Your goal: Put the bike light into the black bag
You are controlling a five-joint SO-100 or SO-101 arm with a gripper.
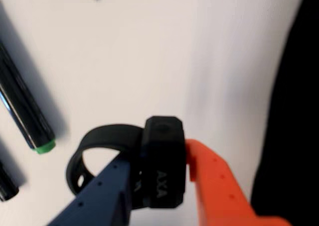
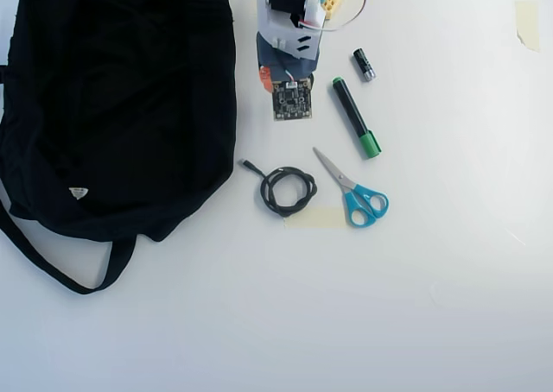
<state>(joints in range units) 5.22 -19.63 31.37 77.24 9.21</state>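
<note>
Bike light: in the wrist view the bike light [image 1: 162, 161] is sitting between the two fingers of the tool, its chunky black body upright in the picture with white "AXA" lettering running along its length. In the overhead view it is hidden under the arm.
Light's axis: the body's long axis is running from the near edge of the wrist view toward the far side, roughly in line with the fingers.
Strap: the loop strap [image 1: 94, 154] is sticking out to the left of the body in the wrist view, forming an open ring over the blue finger.
Tool: the tool [image 1: 162, 186] is clenching on the bike light, the blue finger [image 1: 99, 201] pressing its left side and the orange finger [image 1: 217, 186] pressing its right side; the gap is only as wide as the body.
Arm: in the overhead view the arm [image 2: 294, 42] is reaching in from the far edge, just right of the bag.
Black bag: the black bag [image 2: 117, 98] is lying flat on the left of the bench, its strap [image 2: 60, 267] trailing toward the near side; nothing is showing inside it. In the wrist view it is filling the right edge.
Marker: a black marker with a green cap [image 2: 356, 117] is lying right of the arm.
Cylinder: a short black-and-silver cylinder [image 2: 364, 65] is lying beyond the marker.
Cable: a coiled black cable [image 2: 287, 190] is resting near the bag's right edge.
Scissors: blue-handled scissors [image 2: 352, 189] are lying just right of the cable.
Bench: the white bench [image 2: 346, 323] is carrying everything.
</note>
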